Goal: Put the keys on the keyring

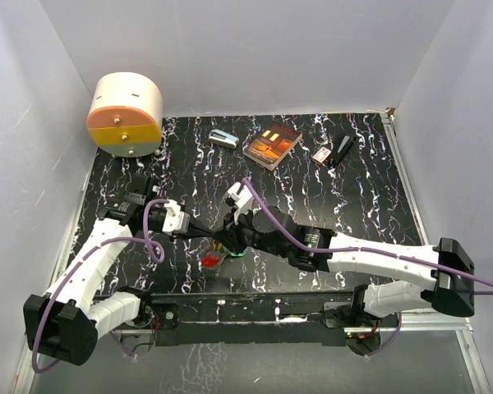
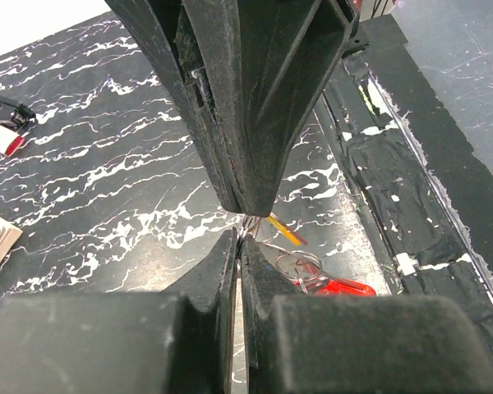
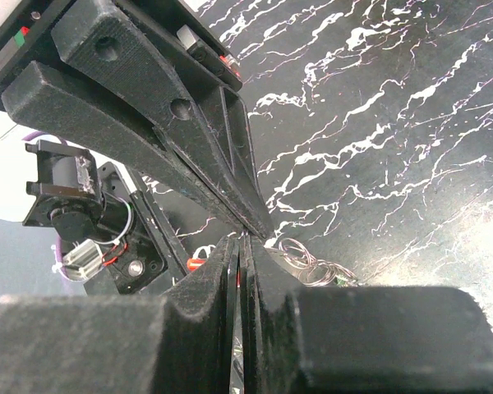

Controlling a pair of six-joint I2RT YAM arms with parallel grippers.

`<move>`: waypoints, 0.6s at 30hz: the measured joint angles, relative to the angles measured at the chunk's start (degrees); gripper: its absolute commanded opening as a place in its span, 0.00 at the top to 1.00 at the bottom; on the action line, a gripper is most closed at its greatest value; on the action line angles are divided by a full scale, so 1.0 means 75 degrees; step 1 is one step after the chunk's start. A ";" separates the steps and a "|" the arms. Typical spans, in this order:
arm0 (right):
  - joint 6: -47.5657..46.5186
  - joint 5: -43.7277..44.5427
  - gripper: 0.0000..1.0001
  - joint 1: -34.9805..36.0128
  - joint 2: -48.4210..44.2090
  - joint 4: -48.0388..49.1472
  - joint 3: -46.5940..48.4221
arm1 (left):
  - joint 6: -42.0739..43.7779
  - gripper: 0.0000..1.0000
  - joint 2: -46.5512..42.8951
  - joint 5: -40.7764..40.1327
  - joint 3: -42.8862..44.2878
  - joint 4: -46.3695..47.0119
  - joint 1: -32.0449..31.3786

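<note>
My two grippers meet tip to tip high over the front middle of the table. In the left wrist view my left gripper (image 2: 240, 240) is shut, and thin wire of the keyring (image 2: 300, 264) shows at its tip. The right gripper's fingers (image 2: 246, 164) come down onto the same spot. My right gripper (image 3: 245, 244) is shut on the wire too, with ring loops (image 3: 308, 261) lying just beside it. A yellow key (image 2: 284, 231) hangs by the tips. A red key (image 2: 341, 286) hangs from the ring above the table. From above, the red key (image 1: 209, 260) and a green key (image 1: 239, 253) show under the grippers (image 1: 222, 236).
At the back stand a book (image 1: 271, 144), a teal-and-white box (image 1: 223, 138), a red-and-white box (image 1: 321, 154) and a black object (image 1: 343, 150). A round cream-and-orange container (image 1: 125, 115) sits at the back left. White walls enclose the table; its front rail (image 1: 255, 308) runs near the keys.
</note>
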 measured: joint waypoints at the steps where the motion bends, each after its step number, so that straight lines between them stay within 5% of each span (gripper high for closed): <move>1: 0.0000 0.0000 0.92 0.0009 0.0000 -0.0017 0.0003 | 0.0041 1.00 0.0000 -0.0003 0.0000 -0.0055 0.0000; 18: 0.0358 0.0271 0.92 0.0012 -0.0393 -0.0154 -0.0204 | -0.1265 1.00 -0.0015 0.0323 -0.0003 0.0609 -0.0064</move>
